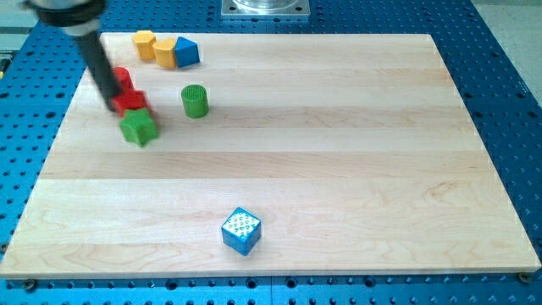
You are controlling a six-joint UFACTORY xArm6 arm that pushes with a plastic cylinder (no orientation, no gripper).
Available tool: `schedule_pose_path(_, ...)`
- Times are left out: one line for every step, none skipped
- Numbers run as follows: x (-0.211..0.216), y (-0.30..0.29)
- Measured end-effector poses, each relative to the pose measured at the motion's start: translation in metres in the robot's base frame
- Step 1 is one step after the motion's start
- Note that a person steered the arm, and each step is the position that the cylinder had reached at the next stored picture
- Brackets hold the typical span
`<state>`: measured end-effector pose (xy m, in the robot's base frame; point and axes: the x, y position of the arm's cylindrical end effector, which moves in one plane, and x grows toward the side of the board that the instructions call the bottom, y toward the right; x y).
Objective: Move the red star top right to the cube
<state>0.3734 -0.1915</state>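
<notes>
Near the view's upper left, my tip [116,108] presses against the red star [131,102]; being a bare rod, it grasps nothing. Just below lies the green star [138,129]. Well apart sits the blue cube [241,230], so nearly all the travel remains.
</notes>
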Motion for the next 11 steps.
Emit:
schedule_pose_path(0.028,0.081)
schedule_pose_path(0.063,0.141)
schedule_pose_path(0.069,0.15)
schedule_pose_path(0.038,0.13)
schedule_pose_path(0.038,0.068)
schedule_pose_path(0.057,0.048)
schedule_pose_path(0.1,0.084)
schedule_pose_path(0.094,0.092)
schedule_pose_path(0.077,0.065)
schedule_pose_path(0.066,0.134)
schedule_pose_path(0.066,0.157)
